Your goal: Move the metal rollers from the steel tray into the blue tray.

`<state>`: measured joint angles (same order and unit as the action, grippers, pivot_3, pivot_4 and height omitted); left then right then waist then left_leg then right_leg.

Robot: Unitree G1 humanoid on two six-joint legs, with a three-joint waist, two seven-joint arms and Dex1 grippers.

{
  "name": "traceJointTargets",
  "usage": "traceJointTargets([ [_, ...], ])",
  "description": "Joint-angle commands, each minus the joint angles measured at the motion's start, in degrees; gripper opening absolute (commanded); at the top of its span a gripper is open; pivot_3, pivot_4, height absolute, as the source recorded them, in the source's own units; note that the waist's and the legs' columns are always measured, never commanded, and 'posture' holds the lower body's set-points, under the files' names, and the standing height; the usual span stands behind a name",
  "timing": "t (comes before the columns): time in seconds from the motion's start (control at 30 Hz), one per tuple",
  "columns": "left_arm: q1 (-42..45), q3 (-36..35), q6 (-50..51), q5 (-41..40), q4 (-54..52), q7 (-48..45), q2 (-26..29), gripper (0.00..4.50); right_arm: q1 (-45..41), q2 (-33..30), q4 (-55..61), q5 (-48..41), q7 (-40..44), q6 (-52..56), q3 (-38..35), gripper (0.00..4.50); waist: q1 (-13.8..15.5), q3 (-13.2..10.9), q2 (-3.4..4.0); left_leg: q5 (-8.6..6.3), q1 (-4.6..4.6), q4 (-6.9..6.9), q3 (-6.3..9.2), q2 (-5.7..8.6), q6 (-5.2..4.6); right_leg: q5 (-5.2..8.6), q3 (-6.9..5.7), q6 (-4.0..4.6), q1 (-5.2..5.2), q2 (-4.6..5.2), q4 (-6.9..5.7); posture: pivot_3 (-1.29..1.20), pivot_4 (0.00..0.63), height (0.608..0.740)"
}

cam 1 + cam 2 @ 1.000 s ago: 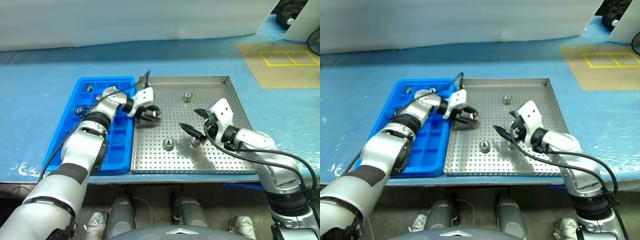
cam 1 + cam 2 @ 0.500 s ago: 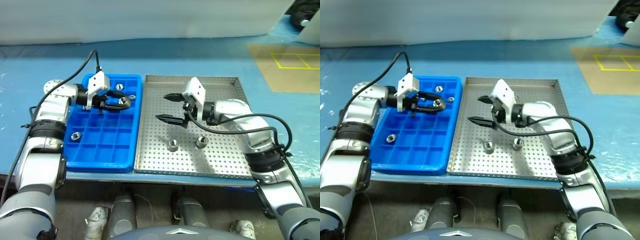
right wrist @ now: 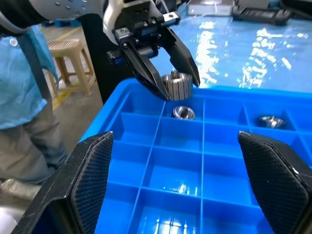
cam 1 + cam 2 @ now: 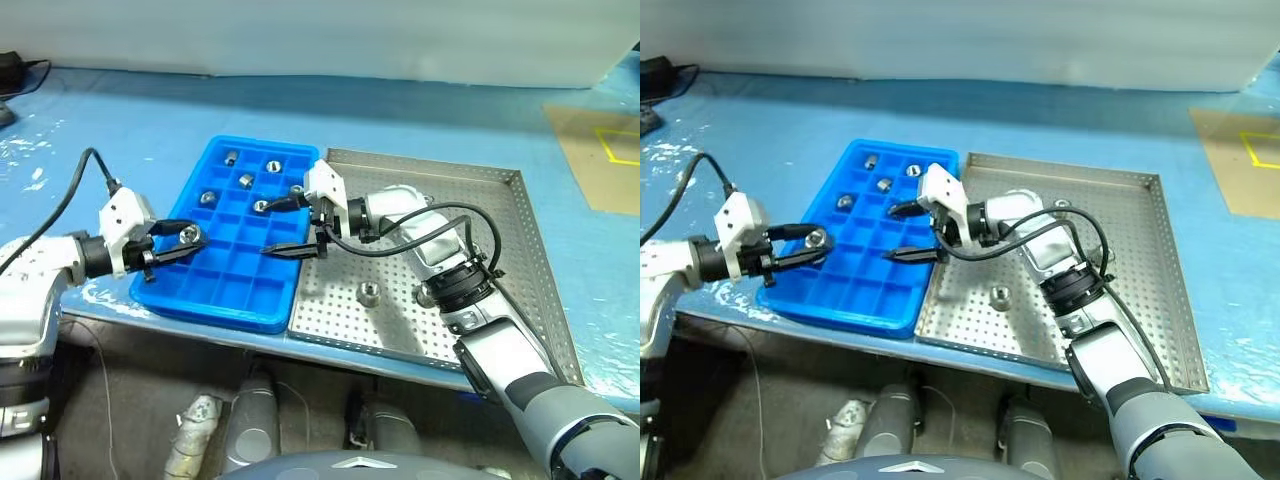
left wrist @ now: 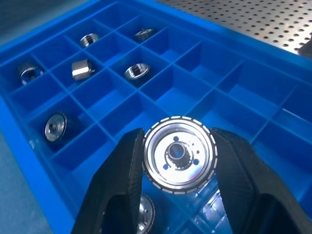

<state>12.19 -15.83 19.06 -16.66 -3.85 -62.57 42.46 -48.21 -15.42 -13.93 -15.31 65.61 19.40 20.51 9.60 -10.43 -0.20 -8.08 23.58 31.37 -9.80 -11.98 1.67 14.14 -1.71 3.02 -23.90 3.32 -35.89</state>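
Blue sheeting covers the workbench, with a pale wall behind it. On it sit the blue tray and, touching its right long side, the steel tray with its perforated floor. Left gripper hangs over the near-left corner of the blue tray, jaws narrowed and clamped on one of the metal rollers, the held roller; in the left wrist view it sits face-on between the two black fingers, showing a knurled rim and centre hole. Right wrist view shows the same grip from the opposite side, the roller above the tray wall. Right gripper reaches across from the steel tray side and hovers over the right edge of the blue tray, jaws spread wide with nothing between them. Loose rollers in the blue tray: five in the far compartments, one per cell, plus one more in a near-left cell by the left gripper and another partly hidden below the left gripper's fingers. Three rollers stand on the steel tray floor, two partly hidden by the right arm and one near its front left area, well apart from both grippers. A person in blue clothing and a stool stand beyond the bench in the right wrist view.
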Motion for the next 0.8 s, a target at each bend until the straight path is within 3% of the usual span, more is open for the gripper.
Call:
traceJointTargets([
  [0.03,3.67,-0.51,-2.19,-0.67,0.36,5.27,-1.67,1.79,0.22,-0.21,1.38,-0.02,0.31,-0.76,-1.43,4.22,0.59,0.00,-0.01,0.01,-0.01,0.05,0.01,0.00,0.02,0.00,0.01,0.00,0.01,-0.02,-0.01,0.28,0.150,0.740],
  [0.23,11.07,4.09,-7.62,2.70,11.44,10.01,-5.46,1.79,2.41,-1.67,4.38,0.52,-1.02,0.55,-2.06,4.22,0.54,0.01,-0.02,0.12,-0.05,0.47,0.03,0.07,0.21,0.00,0.12,-0.02,-0.01,0.00,-0.48,0.21,0.150,0.740],
  [0.57,18.66,10.25,-15.12,6.20,27.93,9.79,-7.75,1.79,6.39,-4.21,10.55,0.50,-4.62,4.22,-3.74,4.22,-0.97,0.02,-0.04,0.16,-0.04,0.80,0.04,0.03,0.27,-0.03,0.20,-0.09,-0.10,-0.06,-0.85,0.12,0.150,0.740],
  [0.8,18.92,12.08,-16.20,5.88,29.73,6.89,-8.54,1.79,7.72,-4.53,12.27,0.25,-6.58,5.36,-4.16,4.22,-1.13,0.02,-0.04,0.15,-0.03,0.80,0.04,0.02,0.26,-0.04,0.21,-0.11,-0.12,-0.08,-0.85,0.10,0.150,0.740],
])
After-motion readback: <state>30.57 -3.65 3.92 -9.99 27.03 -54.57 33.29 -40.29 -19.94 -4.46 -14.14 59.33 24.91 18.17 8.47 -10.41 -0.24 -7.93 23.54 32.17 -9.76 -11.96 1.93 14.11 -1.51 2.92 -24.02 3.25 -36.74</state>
